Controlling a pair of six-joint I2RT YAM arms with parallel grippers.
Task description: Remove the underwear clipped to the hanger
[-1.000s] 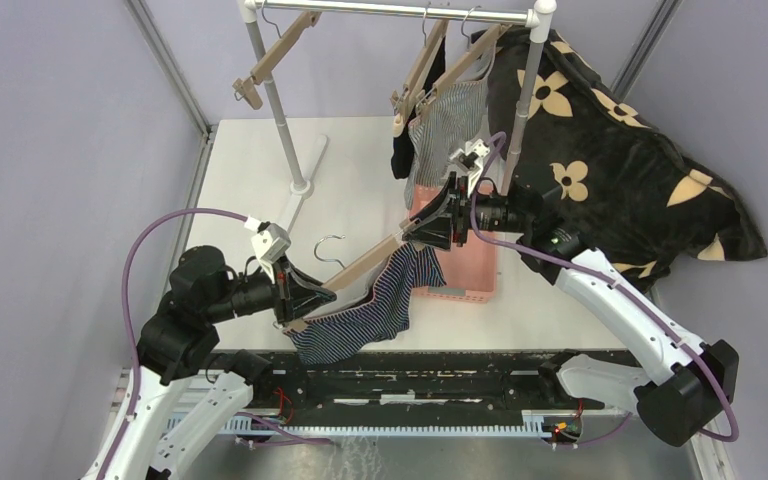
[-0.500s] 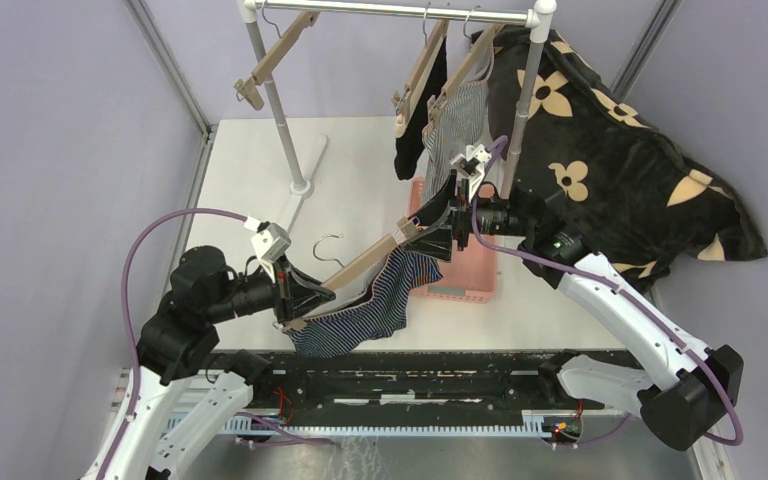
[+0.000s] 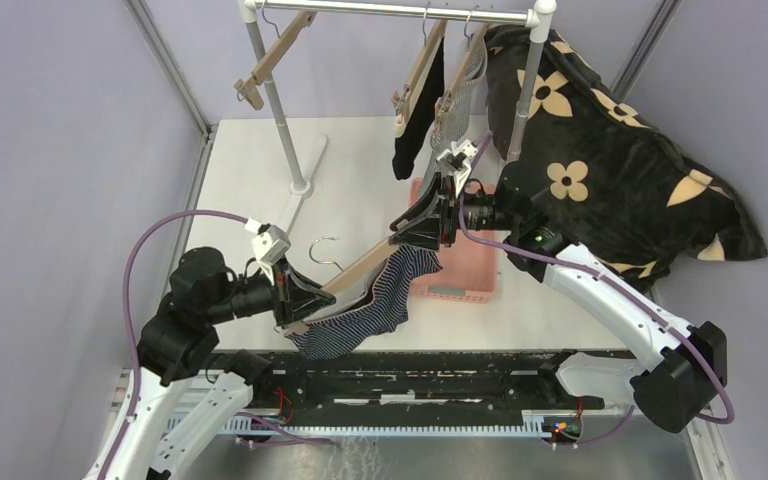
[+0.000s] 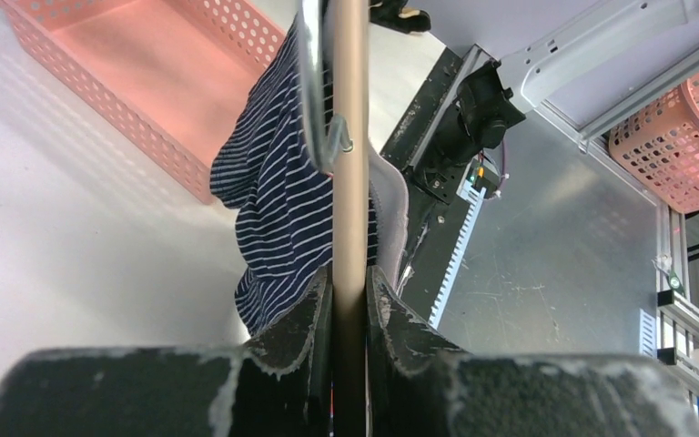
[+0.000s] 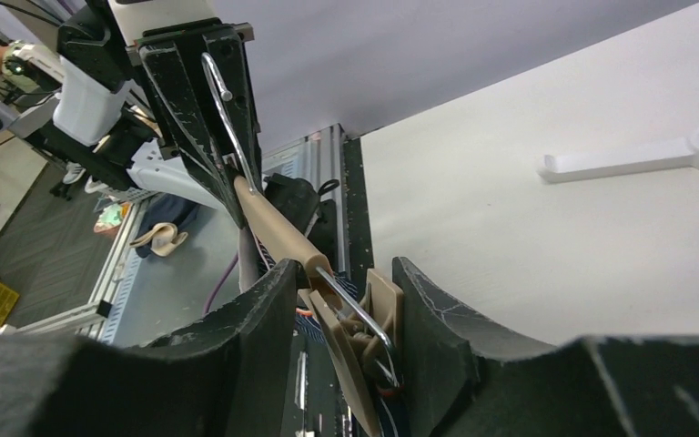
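Two pincers of mine are on one wooden hanger (image 3: pixel 355 268), which is held slantwise above the surface (image 3: pixel 260 170). My left pincer (image 4: pixel 349 287) is clenched on the hanger's bar at its lower end, with its fingers (image 4: pixel 296 319) pressed against both sides of the wood. My right pincer (image 5: pixel 346 309) is at the upper end, one finger on each side of a wooden clip (image 5: pixel 364 332) with a wire spring. They are closing on it. The navy underwear (image 3: pixel 365 315), with thin light stripes, hangs from this hanger and sags between my two pincers, its upper corner just beside the pink basket (image 3: pixel 460 270). Seen from my left wrist, the cloth drapes to the left of the bar. Two more pairs hang from hangers on the rail (image 3: pixel 390 10) at the far side: a black pair (image 3: pixel 410 145) and, just beside it, a grey-and-white striped pair (image 3: pixel 465 88). A black flower-print cushion (image 3: pixel 610 170) lies to the right of them.
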